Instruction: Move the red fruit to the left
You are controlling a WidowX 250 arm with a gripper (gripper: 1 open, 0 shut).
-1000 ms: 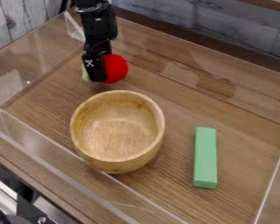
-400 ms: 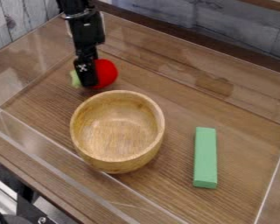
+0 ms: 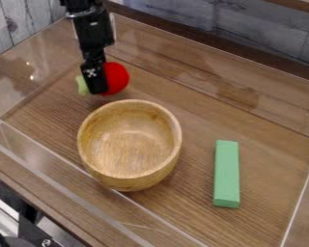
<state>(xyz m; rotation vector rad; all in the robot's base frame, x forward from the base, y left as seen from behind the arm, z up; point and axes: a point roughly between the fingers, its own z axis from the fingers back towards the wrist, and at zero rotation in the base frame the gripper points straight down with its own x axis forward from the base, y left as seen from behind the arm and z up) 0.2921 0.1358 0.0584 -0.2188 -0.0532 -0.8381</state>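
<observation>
While the claw (image 3: 93,79) is closed on the red fruit (image 3: 109,77), nudging should proceed gently leftward across the tabletop (image 3: 235,96).

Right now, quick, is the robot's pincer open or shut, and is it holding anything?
Pincer: shut on the red fruit, holding it.
</observation>
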